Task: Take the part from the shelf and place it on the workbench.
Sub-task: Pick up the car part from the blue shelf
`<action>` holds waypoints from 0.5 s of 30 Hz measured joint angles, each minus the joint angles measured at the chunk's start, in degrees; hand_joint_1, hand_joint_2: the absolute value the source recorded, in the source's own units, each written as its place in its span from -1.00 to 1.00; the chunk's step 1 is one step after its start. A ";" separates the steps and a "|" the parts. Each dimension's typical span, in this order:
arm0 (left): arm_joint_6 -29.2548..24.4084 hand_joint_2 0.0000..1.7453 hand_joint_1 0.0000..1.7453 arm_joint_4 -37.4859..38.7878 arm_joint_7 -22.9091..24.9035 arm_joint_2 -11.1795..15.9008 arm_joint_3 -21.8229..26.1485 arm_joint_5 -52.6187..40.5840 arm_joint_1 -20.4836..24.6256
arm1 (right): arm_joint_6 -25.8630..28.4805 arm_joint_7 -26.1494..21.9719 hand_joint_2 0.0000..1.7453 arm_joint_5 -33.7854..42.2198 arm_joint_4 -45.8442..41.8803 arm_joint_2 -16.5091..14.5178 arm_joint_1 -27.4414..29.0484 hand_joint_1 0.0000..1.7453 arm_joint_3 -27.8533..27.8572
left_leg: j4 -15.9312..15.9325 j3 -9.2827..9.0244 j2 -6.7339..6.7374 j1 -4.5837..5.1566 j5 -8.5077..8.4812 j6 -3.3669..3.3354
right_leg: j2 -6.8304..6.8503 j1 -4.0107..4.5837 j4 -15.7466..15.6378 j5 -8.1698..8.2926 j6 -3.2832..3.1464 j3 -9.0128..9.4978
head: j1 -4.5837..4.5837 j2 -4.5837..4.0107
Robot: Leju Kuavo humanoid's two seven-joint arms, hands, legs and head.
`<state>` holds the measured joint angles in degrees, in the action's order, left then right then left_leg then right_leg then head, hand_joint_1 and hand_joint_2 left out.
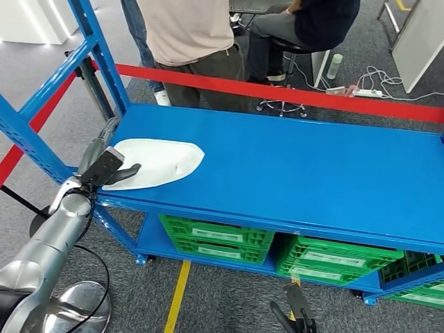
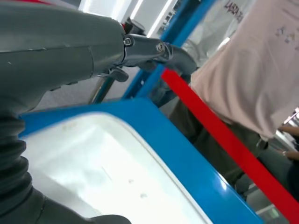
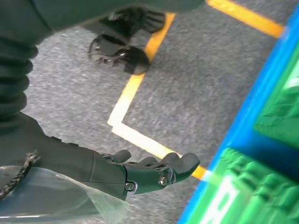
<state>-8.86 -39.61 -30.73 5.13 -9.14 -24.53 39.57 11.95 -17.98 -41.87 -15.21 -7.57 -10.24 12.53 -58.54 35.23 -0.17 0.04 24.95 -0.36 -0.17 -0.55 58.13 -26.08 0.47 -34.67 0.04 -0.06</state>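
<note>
Right hand point(image 3: 141, 172) hangs low over grey floor beside yellow tape point(image 3: 141, 93), fingers loosely extended, holding nothing; green crates point(image 1: 220, 239) on the lower tier just beyond it; left hand point(image 1: 107, 168) up at the shelf's point(image 1: 314, 173) near-left corner, on the end of the white part point(image 1: 157, 161); part lies flat on the blue top, long axis along the shelf, pointed end away from the hand; thumb point(image 2: 155, 49) stands clear above the part in the wrist view, dark fingers point(image 1: 125, 172) lie on its near edge; whether they have closed on it, cannot tell; judgement: grip needs thumb over and fingers under the overhanging edge before lifting, kept level; red barrier point(image 1: 261, 90) and people point(image 1: 189, 35) behind.
</note>
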 joint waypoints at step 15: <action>0.60 1.00 -1.00 0.02 0.54 0.25 -0.58 -0.02 0.02 | 1.61 4.71 1.00 1.92 -0.02 -0.15 -0.20 -1.00 0.45 | 0.15 -0.28 0.03 -0.21 0.15 -0.22 | 0.09 -0.09 -0.22 0.02 0.49 -0.04 | -0.22 0.01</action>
<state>-8.26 -39.59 -30.18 5.37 -9.72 -24.55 39.59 13.56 -13.27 -39.95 -15.23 -7.72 -10.44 12.98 -58.39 34.95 -0.14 -0.18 25.10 -0.59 -0.08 -0.64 57.90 -26.06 0.96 -34.72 -0.18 -0.05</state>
